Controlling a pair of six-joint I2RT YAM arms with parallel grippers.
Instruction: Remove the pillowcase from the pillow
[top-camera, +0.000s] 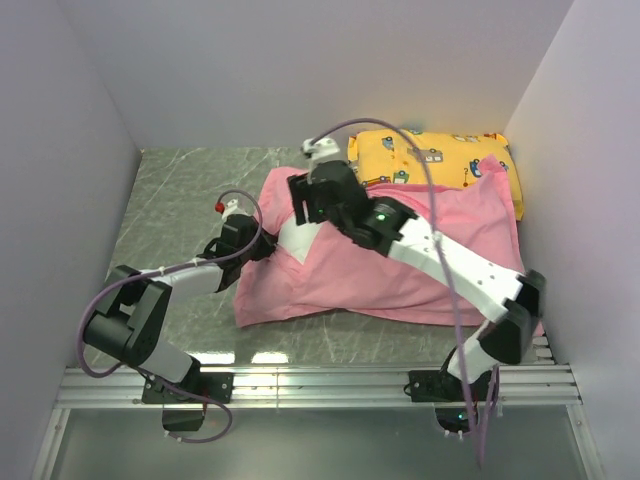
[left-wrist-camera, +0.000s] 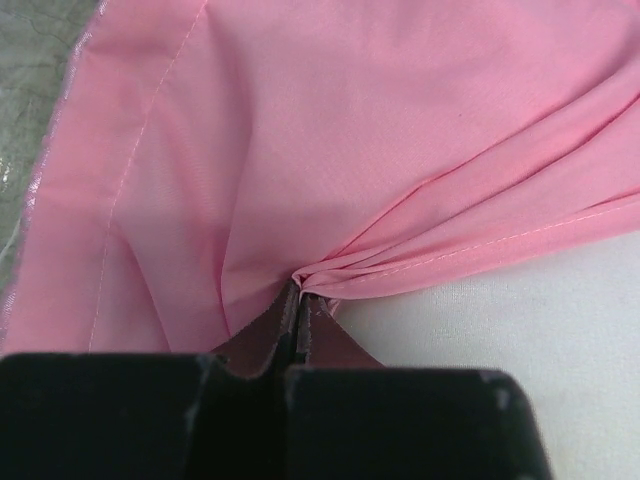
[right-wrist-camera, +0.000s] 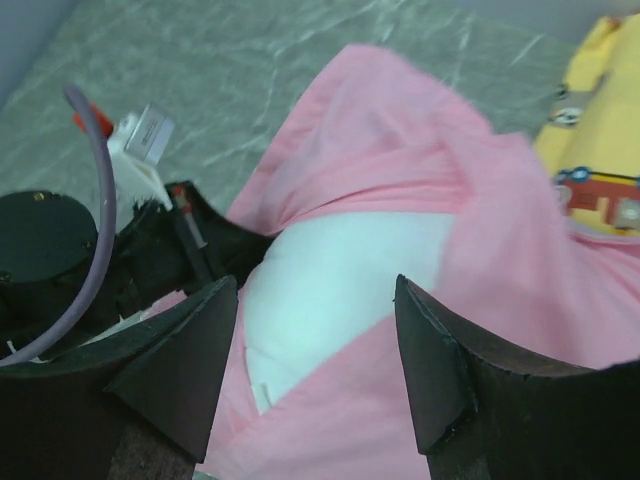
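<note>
Currently, mid-extraction: left hand (left-wrist-camera: 295, 300) pinches the pillowcase (top-camera: 320, 280) hem on the counter (top-camera: 190, 190), right hand (right-wrist-camera: 315, 290) hangs open over the exposed pillow (right-wrist-camera: 340, 250); next move likely requires gripping that pillow and drawing it clear

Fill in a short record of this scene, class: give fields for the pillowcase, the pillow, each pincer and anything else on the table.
pillowcase: pink, lying on the table, mostly still around the pillow
pillow: white, partly bared at the case's opening
left pincer: shut on a pinch of the pillowcase beside the opening
right pincer: open, over the bared pillow, holding nothing
yellow pillow: patterned, behind the pillowcase at the far right
task state: case not yet off
</note>
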